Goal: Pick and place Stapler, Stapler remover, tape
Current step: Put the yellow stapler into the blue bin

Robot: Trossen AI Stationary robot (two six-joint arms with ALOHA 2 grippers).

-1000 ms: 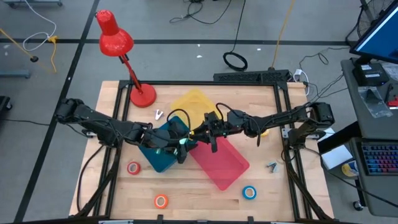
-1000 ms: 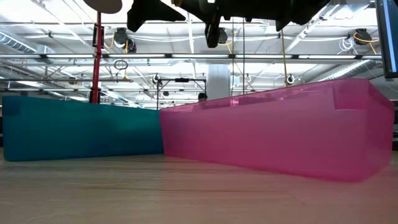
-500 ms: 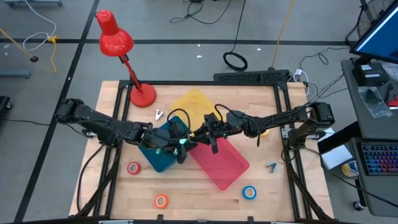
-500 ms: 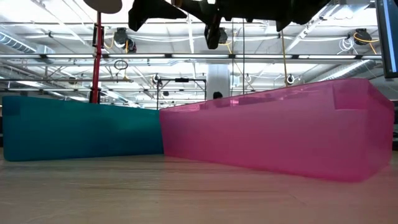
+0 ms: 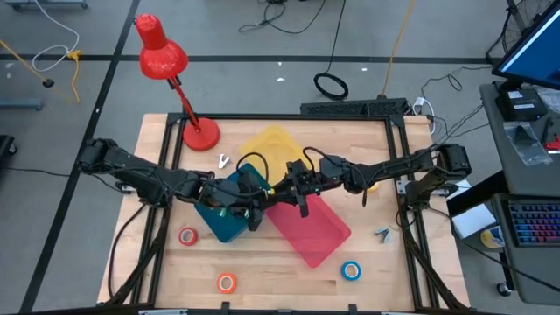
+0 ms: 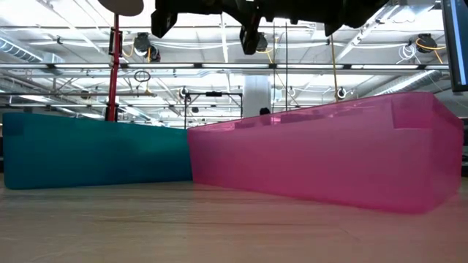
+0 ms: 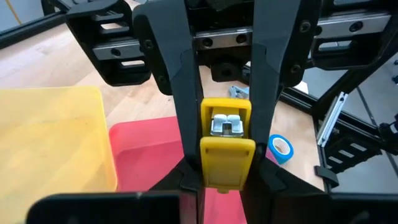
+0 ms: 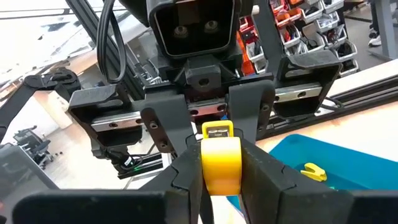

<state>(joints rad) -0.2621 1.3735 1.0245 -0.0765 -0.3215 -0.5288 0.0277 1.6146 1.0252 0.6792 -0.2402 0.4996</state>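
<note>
High view: you've got three trays bunched mid-bench (image 5: pixel 367 262) — a teal tray (image 5: pixel 223 219), a yellow tray (image 5: pixel 276 144) behind it and a pink tray (image 5: pixel 319 232) angled toward the front right. The pink and yellow ones look bare where you can see into them. The right wrist view shows a small yellow piece (image 8: pixel 313 171) lying in the teal tray; can't tell what it is.

Both arms meet over the join btw the teal and pink trays. Left wrist view: the left pincer (image 7: pixel 227 140) has its fingers pressed against both sides of the yellow stapler (image 7: pixel 227 149), metal staple channel facing the camera, pink tray directly underneath, yellow tray beside it. Right wrist view: the right pincer (image 8: pixel 221 165) is partly open around the same stapler from the opposite end, w/ the left arm's fingers facing it. So the stapler is held in the air by the left pincer.

Low view: teal and pink tray walls touch at the corner, both sitting flat on the bench; arms are only dark shapes up top.

Tape on the bench, all outside the trays: red roll (image 5: pixel 188 235) front left by the teal tray, orange roll (image 5: pixel 227 282) near the front edge, blue roll (image 5: pixel 351 270) front right. A small grey metal item (image 5: pixel 382 234), prob. the stapler remover, lies right of the pink tray. A small white clip-like thing (image 5: pixel 223 161) sits near the red lamp (image 5: pixel 166 66).
</note>
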